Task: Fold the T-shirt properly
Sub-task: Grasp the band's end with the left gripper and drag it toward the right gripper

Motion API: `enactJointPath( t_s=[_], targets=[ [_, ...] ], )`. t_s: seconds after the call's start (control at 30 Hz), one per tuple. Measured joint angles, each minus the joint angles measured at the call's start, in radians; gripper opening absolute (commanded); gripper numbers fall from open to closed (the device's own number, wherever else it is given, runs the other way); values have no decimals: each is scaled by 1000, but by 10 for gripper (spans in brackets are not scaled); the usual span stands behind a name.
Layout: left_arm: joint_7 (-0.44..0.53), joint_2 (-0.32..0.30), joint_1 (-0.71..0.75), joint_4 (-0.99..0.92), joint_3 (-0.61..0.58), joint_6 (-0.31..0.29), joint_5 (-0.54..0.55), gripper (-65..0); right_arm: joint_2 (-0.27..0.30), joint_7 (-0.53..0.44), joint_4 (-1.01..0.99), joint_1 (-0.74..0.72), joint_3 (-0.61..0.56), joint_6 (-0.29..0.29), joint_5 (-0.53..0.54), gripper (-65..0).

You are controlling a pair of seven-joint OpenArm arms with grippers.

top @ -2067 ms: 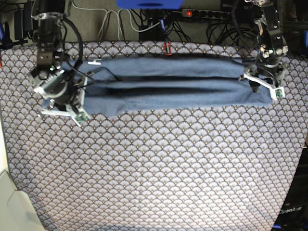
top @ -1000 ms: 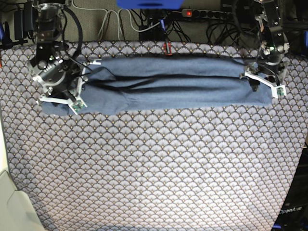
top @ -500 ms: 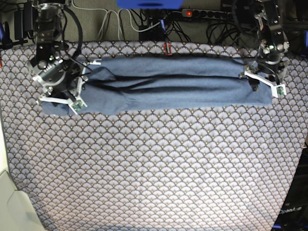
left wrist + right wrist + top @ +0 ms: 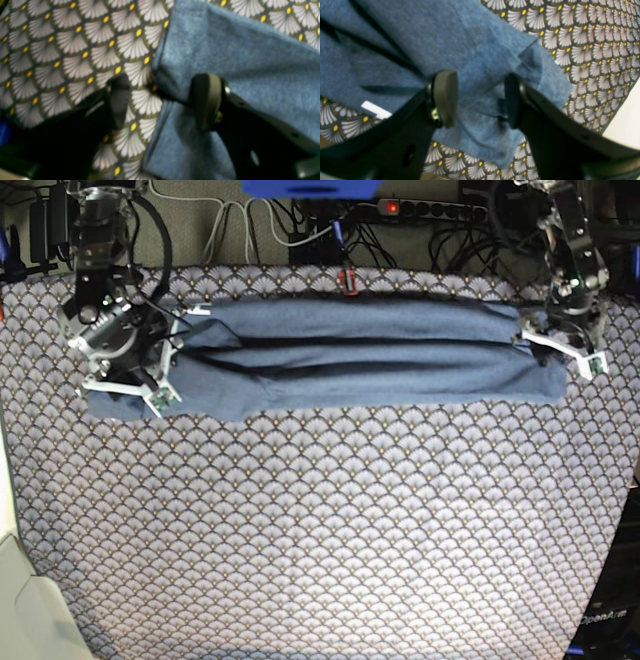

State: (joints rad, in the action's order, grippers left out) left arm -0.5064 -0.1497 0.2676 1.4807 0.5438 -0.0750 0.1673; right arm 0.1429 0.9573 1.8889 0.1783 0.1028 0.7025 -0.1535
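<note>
The left end effector (image 4: 160,102) stood spread at one end of the T-shirt (image 4: 350,360), one finger over the patterned tablecloth (image 4: 330,530) and the other over blue fabric, straddling the garment's edge without pinching it. The right end effector (image 4: 480,98) was likewise spread, both fingers poised above the cloth at the opposite end. The T-shirt lay as a long, narrow band across the far part of the bench, apparently already folded lengthwise; placing an arm at each end probably prepared a crosswise fold. The base view alone showed the full band, its dark lengthwise creases and both arms together. The wrist views alone revealed the finger gaps and the layered hem beneath the left arm; both they and the base view showed a small white tag (image 4: 376,110) near the right one.
</note>
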Motion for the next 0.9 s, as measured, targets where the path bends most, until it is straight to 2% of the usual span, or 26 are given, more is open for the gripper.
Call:
enactJointPath(
  t_s=[0.33,0.77,0.9],
  targets=[
    [16,3,0,-6,-5,1,3,-260,0,0,-3,2,0,0,0,-332],
    [40,0,-1,-10,-82,25,-5,-262,0,0,-3,0,-3,0,0,-332],
    [84,-2,-11,-52,-82,18,14,-262,0,0,-3,0,-3,0,0,-332]
  ],
)
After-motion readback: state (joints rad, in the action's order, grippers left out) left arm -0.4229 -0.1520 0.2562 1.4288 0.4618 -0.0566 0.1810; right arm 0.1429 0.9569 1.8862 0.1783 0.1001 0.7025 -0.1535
